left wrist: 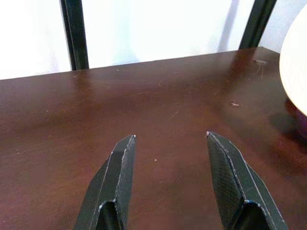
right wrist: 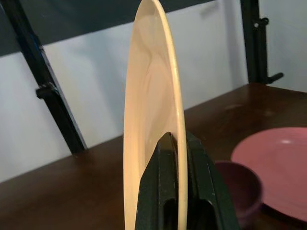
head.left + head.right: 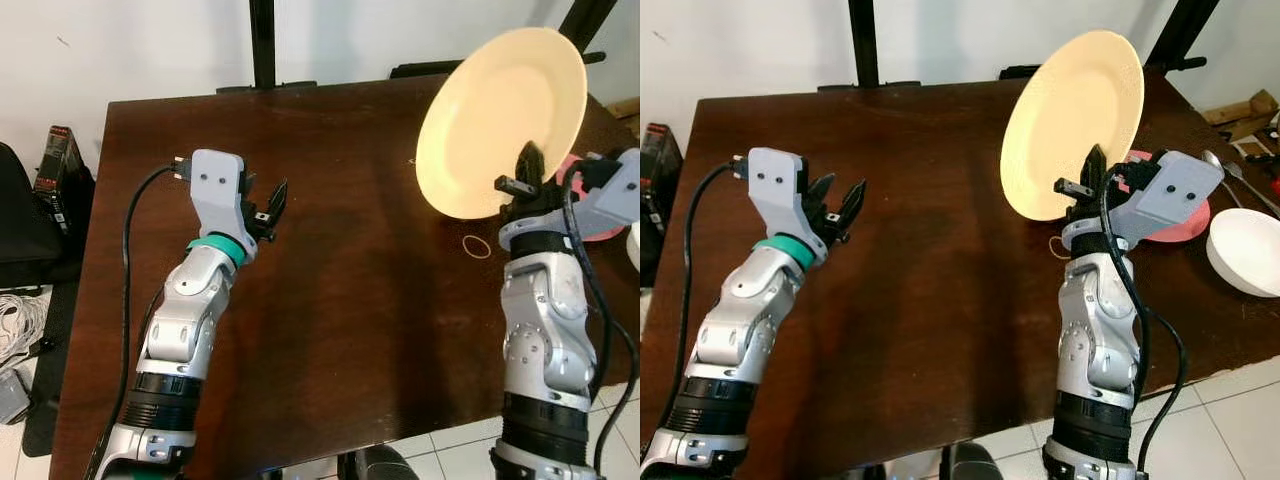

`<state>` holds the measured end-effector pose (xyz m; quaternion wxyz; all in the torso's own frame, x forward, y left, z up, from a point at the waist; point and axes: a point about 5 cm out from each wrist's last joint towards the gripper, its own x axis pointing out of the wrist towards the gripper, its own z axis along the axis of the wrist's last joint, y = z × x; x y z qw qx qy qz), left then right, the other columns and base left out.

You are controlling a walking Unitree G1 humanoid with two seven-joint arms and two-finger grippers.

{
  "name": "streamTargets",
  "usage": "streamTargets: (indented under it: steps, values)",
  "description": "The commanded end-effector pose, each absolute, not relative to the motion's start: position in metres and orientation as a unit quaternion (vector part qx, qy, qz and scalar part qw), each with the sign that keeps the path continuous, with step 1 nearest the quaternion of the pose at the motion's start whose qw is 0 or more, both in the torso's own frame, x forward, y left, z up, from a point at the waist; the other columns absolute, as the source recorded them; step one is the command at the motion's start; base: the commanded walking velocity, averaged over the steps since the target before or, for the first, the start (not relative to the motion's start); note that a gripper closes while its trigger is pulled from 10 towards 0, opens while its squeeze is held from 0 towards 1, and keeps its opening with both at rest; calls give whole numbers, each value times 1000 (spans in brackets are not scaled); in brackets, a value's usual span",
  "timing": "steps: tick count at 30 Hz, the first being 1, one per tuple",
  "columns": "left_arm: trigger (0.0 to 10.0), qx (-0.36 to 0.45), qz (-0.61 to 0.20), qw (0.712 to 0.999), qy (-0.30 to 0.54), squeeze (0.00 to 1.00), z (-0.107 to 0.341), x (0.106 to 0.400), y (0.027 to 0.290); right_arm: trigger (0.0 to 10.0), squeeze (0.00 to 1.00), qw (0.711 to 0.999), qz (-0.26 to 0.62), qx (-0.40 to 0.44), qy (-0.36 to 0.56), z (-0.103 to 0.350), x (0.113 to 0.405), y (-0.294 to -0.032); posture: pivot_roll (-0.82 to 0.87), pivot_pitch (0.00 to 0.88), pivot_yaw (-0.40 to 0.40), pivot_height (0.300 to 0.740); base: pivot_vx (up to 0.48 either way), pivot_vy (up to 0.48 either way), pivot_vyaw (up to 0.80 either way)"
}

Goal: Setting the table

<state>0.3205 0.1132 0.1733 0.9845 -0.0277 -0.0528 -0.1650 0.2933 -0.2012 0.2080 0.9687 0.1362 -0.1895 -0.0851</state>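
right end effector (image 3: 1092, 168) pinching yellow plate (image 3: 1072, 120) on edge, face toward left, left end effector (image 3: 274, 205) spread

**Yellow plate standing on edge in the right gripper**

The pale yellow plate (image 3: 1072, 120) is standing nearly upright above the right half of the dark wooden table (image 3: 940, 250), its hollow face looking toward the table's middle; the right gripper (image 3: 1092, 172) is pinching its lower rim between both black fingers; a pink plate (image 2: 278, 167) is lying flat on the table just behind it, with a small dark purple bowl (image 2: 237, 189) sitting beside that.
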Motion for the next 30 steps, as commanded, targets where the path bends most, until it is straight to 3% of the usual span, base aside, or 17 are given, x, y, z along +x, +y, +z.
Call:
streamTargets:
  steps: [1, 30]
  values:
    - [10000, -25, -167, 984, -53, 0, 172, 317, 112, 10000, 0, 969, -94, 137, -185, 203, 292, -201, 5, 30, 30, 740, -304, 0, 0]
    - [10000, -24, -171, 983, -55, 0, 180, 312, 110, 10000, 0, 972, -97, 134, -165, 193, 293, -192, 32, 89, 33, 740, -307, 0, 0]
